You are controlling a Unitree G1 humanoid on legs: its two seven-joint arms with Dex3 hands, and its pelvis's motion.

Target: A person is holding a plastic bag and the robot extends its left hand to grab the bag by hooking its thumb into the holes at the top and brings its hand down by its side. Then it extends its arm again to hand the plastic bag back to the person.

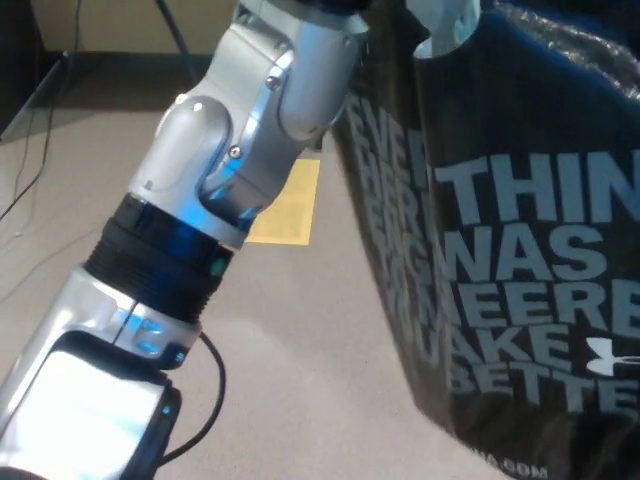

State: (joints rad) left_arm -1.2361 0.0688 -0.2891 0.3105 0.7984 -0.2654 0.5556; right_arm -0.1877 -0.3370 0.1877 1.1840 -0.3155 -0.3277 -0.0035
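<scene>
A black plastic bag [520,270] with white lettering fills the right side of the head view and hangs free above the floor. Its handle hole [452,28] shows near the top edge. My left arm [215,190] reaches up from the lower left, its silver wrist beside the bag's top. Only a dark sliver of my left hand [318,8] shows at the top edge, where the bag hangs from it. No person's hand is in view, and my right hand does not show.
Beige floor lies below, with a yellow patch [286,205] behind my wrist. A thin black cable [214,392] loops off my forearm. Dark cables [25,160] run along the floor at the left edge.
</scene>
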